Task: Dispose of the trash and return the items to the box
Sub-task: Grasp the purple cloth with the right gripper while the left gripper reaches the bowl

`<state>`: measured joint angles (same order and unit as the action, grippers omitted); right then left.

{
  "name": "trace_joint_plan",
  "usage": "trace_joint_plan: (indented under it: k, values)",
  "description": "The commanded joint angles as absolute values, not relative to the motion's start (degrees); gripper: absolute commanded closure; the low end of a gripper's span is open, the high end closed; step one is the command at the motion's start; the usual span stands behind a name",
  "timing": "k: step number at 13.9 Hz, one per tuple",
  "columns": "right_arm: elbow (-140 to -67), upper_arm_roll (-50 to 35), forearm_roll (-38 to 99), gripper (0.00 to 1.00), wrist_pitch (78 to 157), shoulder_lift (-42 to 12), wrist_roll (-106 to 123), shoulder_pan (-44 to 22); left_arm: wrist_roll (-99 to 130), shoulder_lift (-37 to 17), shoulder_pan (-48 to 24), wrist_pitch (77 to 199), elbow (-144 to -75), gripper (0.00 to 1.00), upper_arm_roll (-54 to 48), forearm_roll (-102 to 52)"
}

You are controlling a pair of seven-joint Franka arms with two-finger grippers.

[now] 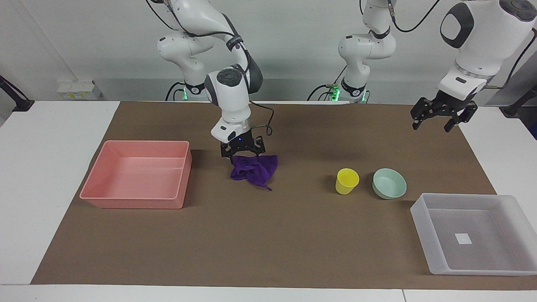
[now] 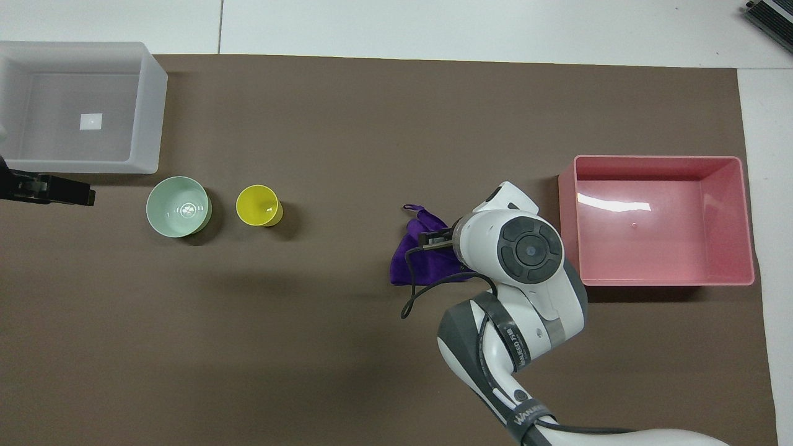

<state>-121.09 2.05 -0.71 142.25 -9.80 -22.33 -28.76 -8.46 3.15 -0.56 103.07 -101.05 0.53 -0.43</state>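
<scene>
The purple rag (image 1: 256,171) lies crumpled on the brown mat, beside the pink bin; it also shows in the overhead view (image 2: 412,263). My right gripper (image 1: 242,154) is open, its fingers still above the rag's edge nearest the robots. In the overhead view the arm's wrist hides part of the rag. The yellow cup (image 1: 347,180) stands upright beside the mint-green bowl (image 1: 389,183). The translucent box (image 1: 423,209) stands empty at the left arm's end. My left gripper (image 1: 436,121) is open and empty, raised over the mat's edge there.
The pink bin (image 1: 134,201) stands empty toward the right arm's end, close beside the rag. The bowl (image 2: 178,206) and cup (image 2: 258,205) stand just nearer to the robots than the box (image 2: 148,111).
</scene>
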Motion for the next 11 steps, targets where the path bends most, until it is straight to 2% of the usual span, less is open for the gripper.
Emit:
trace_joint_plan:
  k: [1, 5, 8, 9, 10, 11]
  values:
    - [-123.49, 2.02, 0.26, 0.00, 145.01, -9.57, -21.97, -28.30, -10.98, 5.27, 1.84, 109.49, -107.91, 0.00, 0.09, 0.44]
    - [-124.54, 1.93, 0.35, 0.00, 150.63, -12.65, -20.92, -28.48, -11.25, 3.96, 2.72, 120.37, -115.99, 0.00, 0.09, 0.09]
    - [-125.33, 1.93, 0.35, 0.00, 151.96, -13.27, -19.26, -28.48, -10.90, 0.63, 3.43, 129.53, -121.19, 0.00, 0.09, -0.35]
    - [-125.42, 1.93, 0.35, 0.20, 151.96, -13.27, -17.94, -28.48, -10.72, -0.34, 3.34, 131.99, -122.51, 0.00, 0.09, -1.13]
    - [-125.51, 1.93, 0.35, 0.63, 151.96, -13.27, -17.41, -28.39, -10.72, -1.05, 3.43, 134.88, -124.00, 0.00, 0.09, -2.19]
    - [-125.51, 1.93, 0.35, 1.00, 151.88, -13.27, -18.01, -28.48, -10.64, -1.32, 3.34, 137.96, -126.01, 0.00, 0.09, -3.15]
